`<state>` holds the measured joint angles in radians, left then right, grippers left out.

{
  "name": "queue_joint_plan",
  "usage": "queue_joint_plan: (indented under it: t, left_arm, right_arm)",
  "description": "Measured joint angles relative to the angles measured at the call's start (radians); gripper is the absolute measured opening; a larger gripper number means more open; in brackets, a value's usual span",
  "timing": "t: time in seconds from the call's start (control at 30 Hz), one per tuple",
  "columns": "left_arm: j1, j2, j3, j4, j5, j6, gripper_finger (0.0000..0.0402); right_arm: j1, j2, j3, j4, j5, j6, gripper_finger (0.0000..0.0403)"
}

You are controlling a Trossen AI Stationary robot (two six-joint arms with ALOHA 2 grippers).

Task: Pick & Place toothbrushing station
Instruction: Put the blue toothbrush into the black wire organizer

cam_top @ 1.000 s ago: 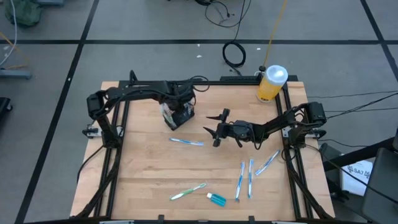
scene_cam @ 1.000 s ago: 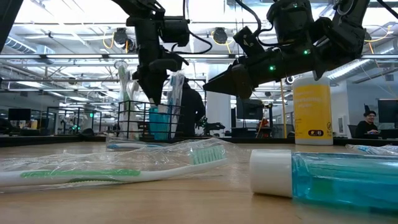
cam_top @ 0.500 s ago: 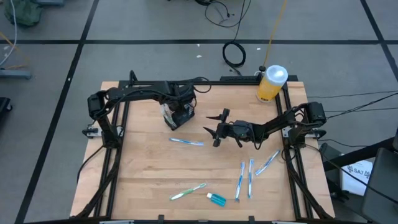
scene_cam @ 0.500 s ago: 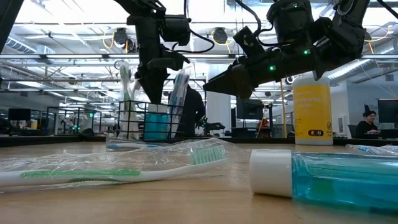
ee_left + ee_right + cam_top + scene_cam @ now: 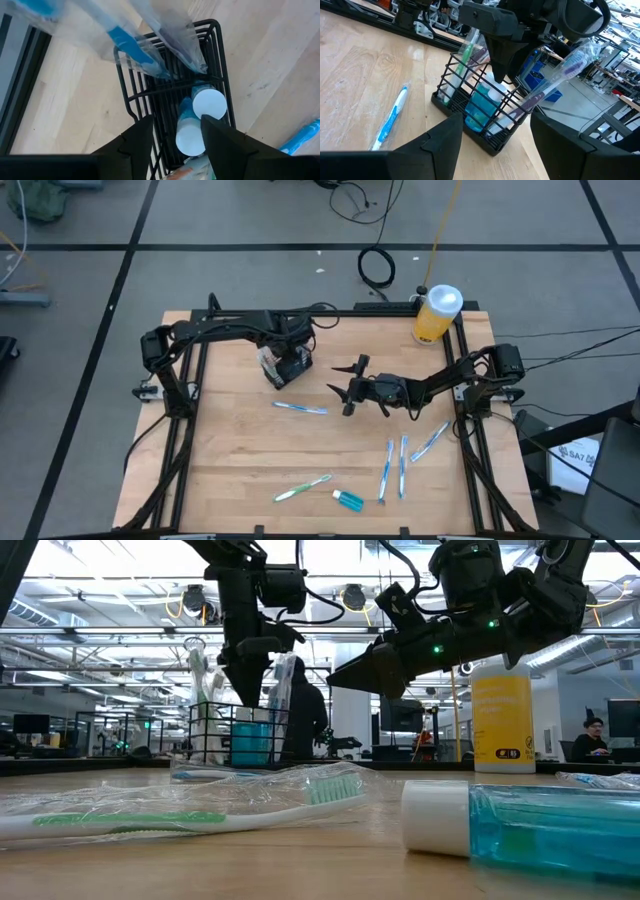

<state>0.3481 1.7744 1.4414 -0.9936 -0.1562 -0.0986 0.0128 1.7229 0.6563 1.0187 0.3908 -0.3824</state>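
The black wire-mesh caddy (image 5: 292, 366) stands by its base on the table's far left part. It holds wrapped toothbrushes (image 5: 150, 55) and small blue bottles with white caps (image 5: 209, 103). It also shows in the low view (image 5: 215, 735) and the right wrist view (image 5: 485, 131). My left gripper (image 5: 175, 120) is open and points down over the caddy's top (image 5: 245, 700). Its fingers stand on either side of one bottle cap (image 5: 190, 139), and no touch shows. My right gripper (image 5: 342, 391) is open and empty above mid-table, right of the caddy and facing it.
A tall yellow bottle with a white cap (image 5: 437, 315) stands at the far right. One wrapped toothbrush (image 5: 300, 408) lies near the caddy, and several (image 5: 400, 465) lie at the near right. A green toothbrush (image 5: 302, 488) and a small blue bottle (image 5: 348, 499) lie near the front edge.
My left gripper has opened and let go of a small blue bottle, which has settled in the caddy. The caddy has stayed in its place.
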Motion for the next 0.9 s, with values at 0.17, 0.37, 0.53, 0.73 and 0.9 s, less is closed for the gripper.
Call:
queue_joint_plan:
  t: [0.17,0.37,0.53,0.73,0.9]
  left_arm:
    - [-0.002,-0.025,0.0,-0.005,0.003,0.014,0.0175]
    - [-0.017,-0.112,0.0,-0.008,0.002,-0.009,0.0175]
    - [-0.055,-0.21,0.0,-0.008,0.035,-0.035,0.0175]
    - [-0.143,-0.333,0.0,-0.069,0.054,-0.017,0.0175]
    - [-0.256,-0.44,-0.001,-0.167,0.004,-0.096,0.0175]
  right_arm:
    - [0.0,0.0,0.0,0.0,0.0,0.0,0.0228]
    - [0.0,0.0,0.0,0.0,0.0,0.0,0.0228]
    - [0.0,0.0,0.0,0.0,0.0,0.0,0.0228]
    - [0.0,0.0,0.0,-0.014,0.0,0.004,0.0228]
    - [0.0,0.0,0.0,-0.037,0.0,0.03,0.0228]
